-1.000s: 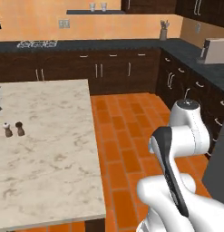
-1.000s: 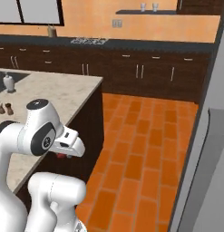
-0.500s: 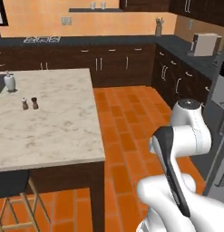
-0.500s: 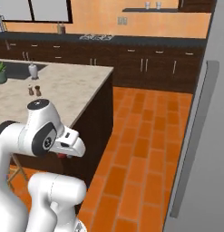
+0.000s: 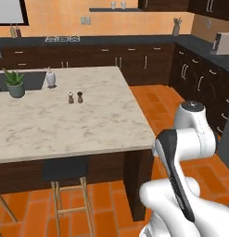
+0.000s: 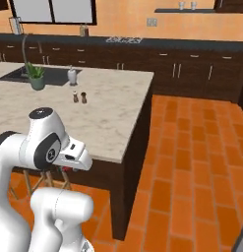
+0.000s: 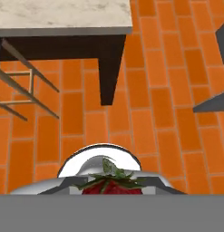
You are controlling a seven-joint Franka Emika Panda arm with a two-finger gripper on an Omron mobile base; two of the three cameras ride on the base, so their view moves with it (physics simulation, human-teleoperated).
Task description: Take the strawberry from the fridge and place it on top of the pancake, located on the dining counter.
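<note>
A red strawberry (image 7: 111, 185) with green leaves sits at the bottom middle of the hand view, and my gripper (image 7: 111, 189) is shut on it. From the right base camera the hand (image 6: 74, 155) hangs low beside the arm, a speck of red under it. The dining counter (image 5: 65, 122) with its beige marble top lies ahead and to the left, its near corner (image 7: 109, 20) above the orange floor in the hand view. The pancake is out of view. The fridge's grey edge (image 5: 225, 143) stands at the far right.
On the marble top stand a potted plant (image 5: 15, 84), a white bottle (image 5: 50, 78) and two small shakers (image 5: 75, 97), beside the inset sink (image 5: 30, 79). A dark stool (image 5: 65, 170) is tucked under the near edge. Orange brick floor (image 6: 192, 162) runs to the right.
The whole scene has shifted as the base drove: the dining counter now fills the left and middle of both base views. The arm's pose and its hold are unchanged.
</note>
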